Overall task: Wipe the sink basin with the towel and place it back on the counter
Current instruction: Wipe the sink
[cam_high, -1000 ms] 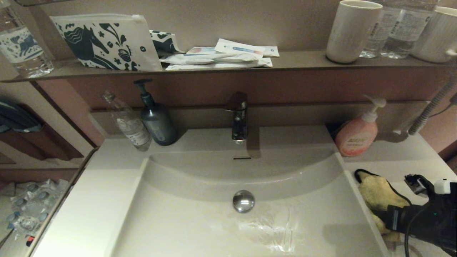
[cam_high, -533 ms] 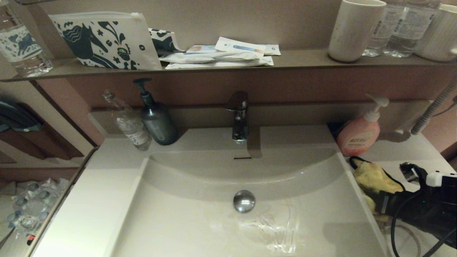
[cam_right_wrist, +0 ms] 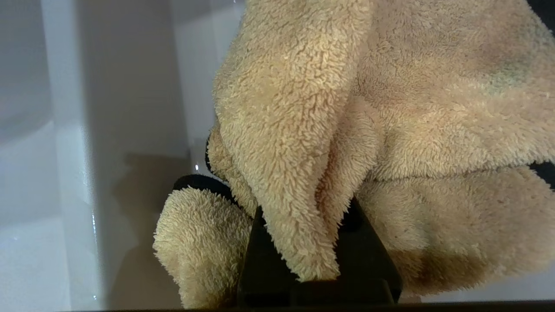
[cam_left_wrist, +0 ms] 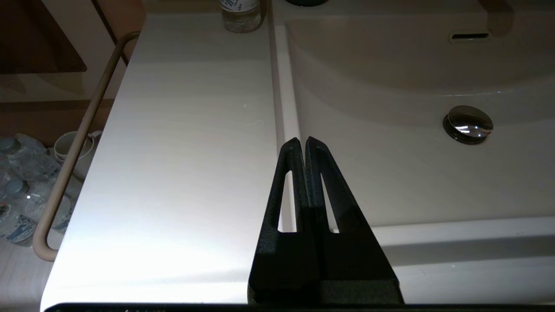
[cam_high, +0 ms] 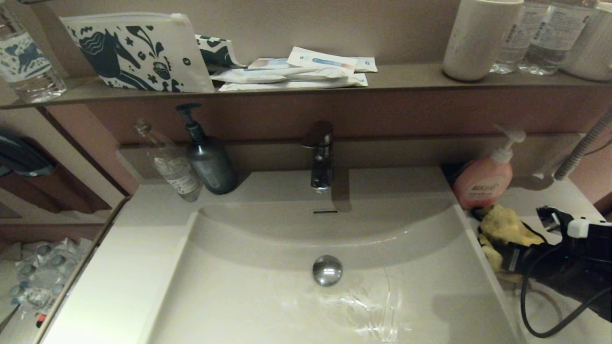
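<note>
The mustard-yellow fluffy towel [cam_high: 502, 229] lies bunched on the counter [cam_high: 540, 203] to the right of the sink basin [cam_high: 267, 296], just in front of a pink soap bottle. My right gripper [cam_high: 508, 257] is shut on the towel [cam_right_wrist: 390, 108], whose pile covers most of its fingers [cam_right_wrist: 368, 264]. The basin holds a chrome drain plug [cam_high: 327, 270] with wet streaks near it. My left gripper [cam_left_wrist: 302, 143] is shut and empty above the basin's front-left rim [cam_left_wrist: 282, 130], out of the head view.
The pink soap bottle [cam_high: 480, 184] stands close behind the towel. A faucet [cam_high: 320, 160], a dark pump bottle [cam_high: 208, 160] and a clear bottle [cam_high: 172, 167] line the back. A black cable [cam_high: 540, 306] loops over the right counter. A towel bar [cam_left_wrist: 73, 147] runs along the left edge.
My right gripper has carried the towel along the right counter toward the back, closer to the pink soap bottle. The towel is more bunched up.
</note>
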Tool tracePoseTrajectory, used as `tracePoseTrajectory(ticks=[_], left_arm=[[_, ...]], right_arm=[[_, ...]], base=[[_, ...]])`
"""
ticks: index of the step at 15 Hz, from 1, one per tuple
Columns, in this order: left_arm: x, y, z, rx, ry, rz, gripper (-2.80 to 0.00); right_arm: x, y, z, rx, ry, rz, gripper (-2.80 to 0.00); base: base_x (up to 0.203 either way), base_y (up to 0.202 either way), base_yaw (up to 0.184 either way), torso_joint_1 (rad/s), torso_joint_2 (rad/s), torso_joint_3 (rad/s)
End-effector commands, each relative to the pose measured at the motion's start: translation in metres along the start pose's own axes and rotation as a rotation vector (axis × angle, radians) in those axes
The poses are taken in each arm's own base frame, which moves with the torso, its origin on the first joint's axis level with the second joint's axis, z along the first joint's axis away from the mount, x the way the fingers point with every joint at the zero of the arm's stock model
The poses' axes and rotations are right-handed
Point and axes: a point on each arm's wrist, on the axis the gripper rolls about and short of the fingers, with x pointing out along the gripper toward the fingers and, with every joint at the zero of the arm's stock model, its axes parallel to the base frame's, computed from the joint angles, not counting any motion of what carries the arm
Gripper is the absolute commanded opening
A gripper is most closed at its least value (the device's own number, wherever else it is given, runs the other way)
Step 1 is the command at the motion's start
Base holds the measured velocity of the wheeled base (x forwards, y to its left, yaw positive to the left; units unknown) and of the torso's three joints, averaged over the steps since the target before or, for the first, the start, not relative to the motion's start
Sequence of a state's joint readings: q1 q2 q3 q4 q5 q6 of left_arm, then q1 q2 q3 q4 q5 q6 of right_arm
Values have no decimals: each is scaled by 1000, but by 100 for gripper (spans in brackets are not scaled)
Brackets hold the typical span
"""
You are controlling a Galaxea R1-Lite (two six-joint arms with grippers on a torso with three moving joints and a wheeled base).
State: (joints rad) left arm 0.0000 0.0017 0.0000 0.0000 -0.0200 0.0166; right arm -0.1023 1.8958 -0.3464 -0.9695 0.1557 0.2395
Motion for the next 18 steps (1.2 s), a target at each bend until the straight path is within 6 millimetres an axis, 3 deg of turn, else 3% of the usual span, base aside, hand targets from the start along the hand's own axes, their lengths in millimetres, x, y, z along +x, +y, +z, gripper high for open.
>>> tracePoseTrajectory(ticks=[1,6,11,15,18], left_arm=[[0,0,0,0,1,-1,-280],[0,0,0,0,1,0,-280],[0,0,0,0,1,0,-280],[0,0,0,0,1,0,-280],[0,0,0,0,1,0,-280]], right_arm=[[-12,2,0,-11,35,-5,-280],[-49,0,-9,-172,242,-133,-280],[-70,-36,15,-284,310,-370,-280],[-51,-58,36,-225,283,-433,-280],[-15,-74,43,-173,200,-511,-280]], base=[[0,0,0,0,0,0],[0,0,0,0,0,0],[0,0,0,0,0,0],[0,0,0,0,0,0],[0,0,0,0,0,0]])
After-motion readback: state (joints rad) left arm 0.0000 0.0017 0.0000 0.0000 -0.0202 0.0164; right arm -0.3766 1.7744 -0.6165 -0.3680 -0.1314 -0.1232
